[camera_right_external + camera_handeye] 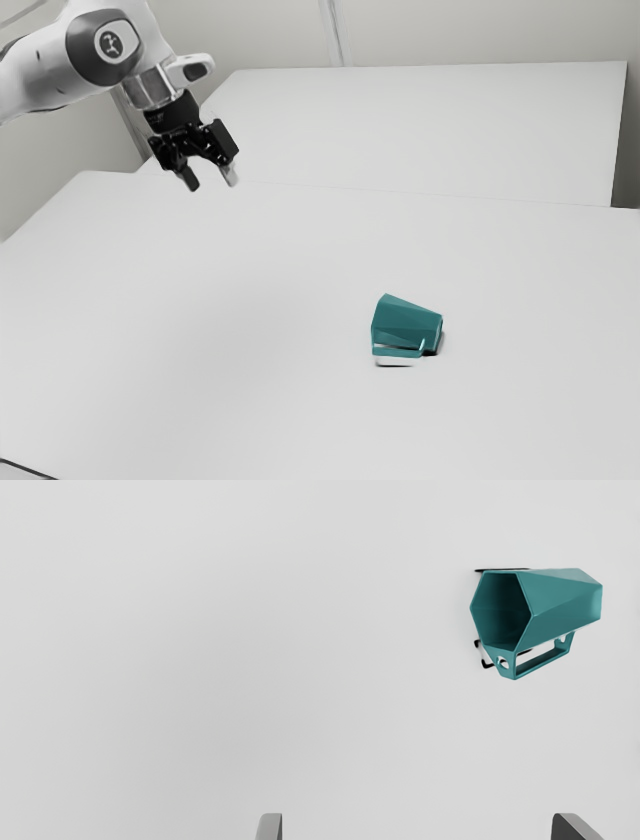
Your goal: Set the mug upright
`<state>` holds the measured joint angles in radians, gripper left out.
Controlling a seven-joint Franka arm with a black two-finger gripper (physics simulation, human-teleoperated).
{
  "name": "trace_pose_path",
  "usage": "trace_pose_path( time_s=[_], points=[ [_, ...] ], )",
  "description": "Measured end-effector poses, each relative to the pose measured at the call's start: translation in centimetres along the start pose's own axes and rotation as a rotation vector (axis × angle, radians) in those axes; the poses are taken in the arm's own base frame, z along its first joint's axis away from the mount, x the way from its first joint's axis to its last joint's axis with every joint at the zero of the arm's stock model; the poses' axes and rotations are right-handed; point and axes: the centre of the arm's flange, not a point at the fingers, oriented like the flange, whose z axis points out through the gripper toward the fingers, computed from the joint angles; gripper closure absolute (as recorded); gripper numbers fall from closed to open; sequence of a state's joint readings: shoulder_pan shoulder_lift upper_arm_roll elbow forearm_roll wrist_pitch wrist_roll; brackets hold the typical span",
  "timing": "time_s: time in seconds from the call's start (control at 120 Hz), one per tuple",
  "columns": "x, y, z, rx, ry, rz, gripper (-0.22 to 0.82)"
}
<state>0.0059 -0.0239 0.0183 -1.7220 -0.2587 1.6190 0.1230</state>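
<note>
The pincer hangs open and empty above the bench; toward the exterior view's right, the mug lies sideways, its flat facets probably keeping it from rolling.

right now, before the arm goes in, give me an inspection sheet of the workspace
surface: white table, a thin line running across its far part
job's things: teal mug lying on its side, not upright; its mouth faces the exterior view's left, and its handle sticks out from the side
clutter: nothing seen
gripper: open, raised above the table, apart from the mug
cables: thin dark line at the exterior view's lower left corner, possibly a cable; can't tell for sure
surroundings: plain pale walls behind
</note>
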Motion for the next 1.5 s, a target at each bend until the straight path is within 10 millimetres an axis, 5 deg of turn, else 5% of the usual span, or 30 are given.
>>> trace_pose_path(
  time_s=[0.325, 0.7, 1.083, 1.5],
  points=[
    [0.3, -0.4, 10.9, -0.369, 0.027, -0.029, 0.02],
    [-0.4, -2.0, 21.2, -0.660, 0.094, -0.070, 0.02],
    [0.3, -2.9, 27.4, -0.759, 0.156, -0.001, 0.02],
    [0.3, 0.9, 30.7, -0.784, 0.157, 0.151, 0.02]
  ],
)
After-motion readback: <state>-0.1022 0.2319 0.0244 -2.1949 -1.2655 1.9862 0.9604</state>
